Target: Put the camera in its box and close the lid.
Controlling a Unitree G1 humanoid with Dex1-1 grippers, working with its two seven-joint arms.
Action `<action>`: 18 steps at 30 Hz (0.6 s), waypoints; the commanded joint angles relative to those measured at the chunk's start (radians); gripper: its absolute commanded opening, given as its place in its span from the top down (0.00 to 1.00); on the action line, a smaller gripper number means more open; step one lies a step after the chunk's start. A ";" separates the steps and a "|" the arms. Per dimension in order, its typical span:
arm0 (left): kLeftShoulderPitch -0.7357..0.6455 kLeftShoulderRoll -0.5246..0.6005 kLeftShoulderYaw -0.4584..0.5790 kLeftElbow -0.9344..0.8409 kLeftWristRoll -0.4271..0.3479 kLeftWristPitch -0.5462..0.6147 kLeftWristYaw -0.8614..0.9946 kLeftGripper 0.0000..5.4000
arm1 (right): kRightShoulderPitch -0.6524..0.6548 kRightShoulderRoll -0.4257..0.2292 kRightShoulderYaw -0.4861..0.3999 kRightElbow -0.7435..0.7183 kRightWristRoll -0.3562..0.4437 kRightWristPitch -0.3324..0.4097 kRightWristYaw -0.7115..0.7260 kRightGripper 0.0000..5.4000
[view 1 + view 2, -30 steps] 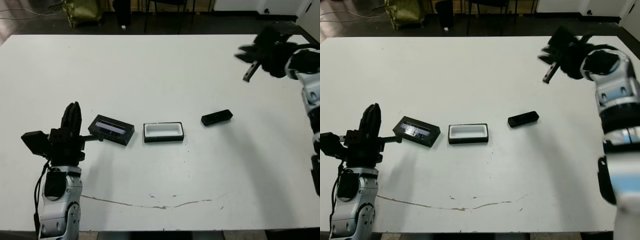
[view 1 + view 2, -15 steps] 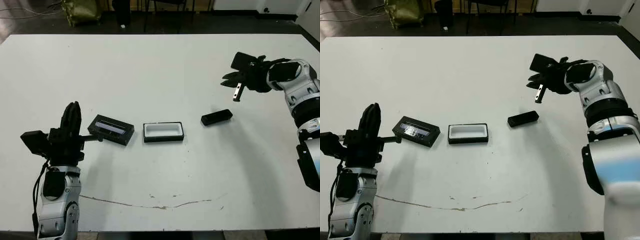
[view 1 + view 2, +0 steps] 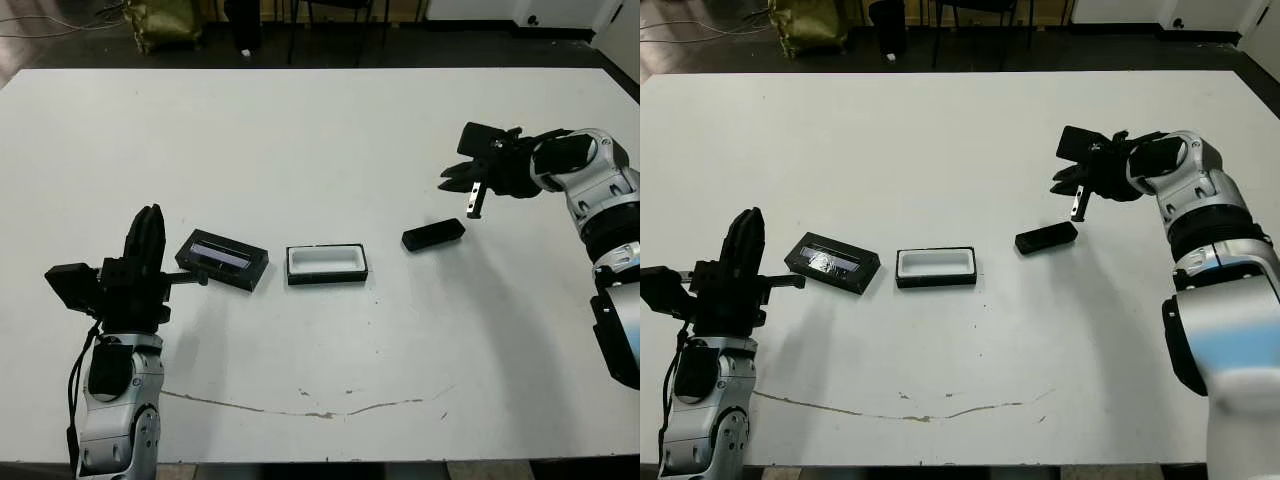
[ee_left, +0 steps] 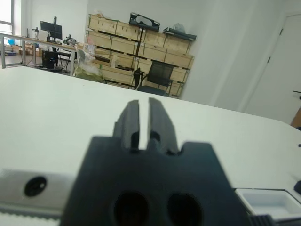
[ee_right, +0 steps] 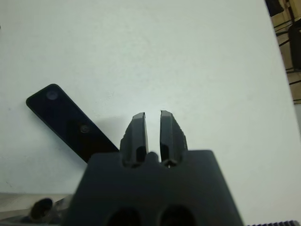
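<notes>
On my head view the box (image 3: 327, 264) sits open near the middle of the counter (image 3: 300, 150), its white lining showing and nothing inside it. The lid (image 3: 222, 259) lies just beside it toward my left, window strip up, apart from the box. The camera (image 3: 433, 234) lies flat on the counter on the box's other side, near but not touching it. My right claw (image 3: 473, 203) hangs just above the camera's far end with its fingers close together, only a thin slit between them, gripping nothing. My left claw (image 3: 146, 232) points forward, about level, near the lid, fingers nearly together and empty.
</notes>
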 commanded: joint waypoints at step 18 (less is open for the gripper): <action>0.021 0.009 -0.002 0.021 0.003 -0.003 -0.005 1.00 | 0.056 0.039 0.044 0.029 -0.078 0.022 -0.041 1.00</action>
